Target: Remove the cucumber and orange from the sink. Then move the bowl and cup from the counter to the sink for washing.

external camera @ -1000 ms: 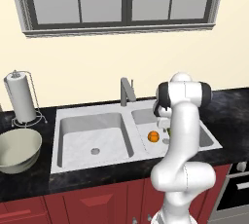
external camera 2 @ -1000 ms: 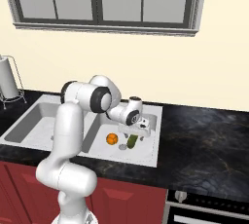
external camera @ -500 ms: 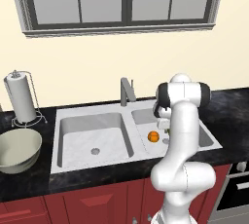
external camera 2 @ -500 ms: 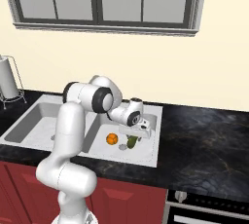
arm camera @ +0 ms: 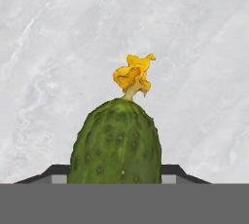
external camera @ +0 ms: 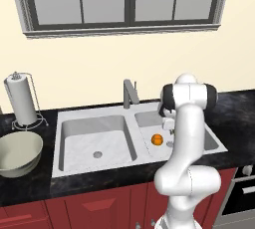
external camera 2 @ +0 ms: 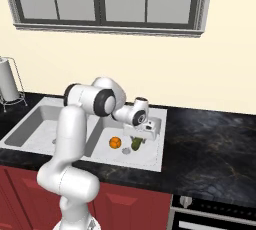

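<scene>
My gripper (external camera 2: 137, 140) reaches down into the right basin of the light-grey sink (external camera 2: 150, 161) and is shut on the dark-green cucumber (external camera 2: 136, 145). In the hand view the cucumber (arm camera: 116, 142), with a yellow withered flower at its tip, stands between my fingertips (arm camera: 56, 172), which press against its sides; the gripper (arm camera: 116, 175) sits low over the basin floor. The orange (external camera 2: 115, 143) lies in the same basin just left of the cucumber, and shows beside my arm as the orange (external camera: 157, 140). The pale bowl (external camera: 17, 153) rests on the black counter (external camera: 30, 188) at far left. The cup is out of view.
A grey faucet (external camera: 129, 92) rises behind the divider between the basins. A paper-towel holder (external camera: 22, 104) stands behind the bowl. Open black counter (external camera 2: 215, 144) stretches to the right of the sink, above an oven front (external camera 2: 210, 214).
The jaws have closed in from wide open onto the cucumber, which has tipped slightly. The arm has shifted slightly, and the orange has stayed where it was.
</scene>
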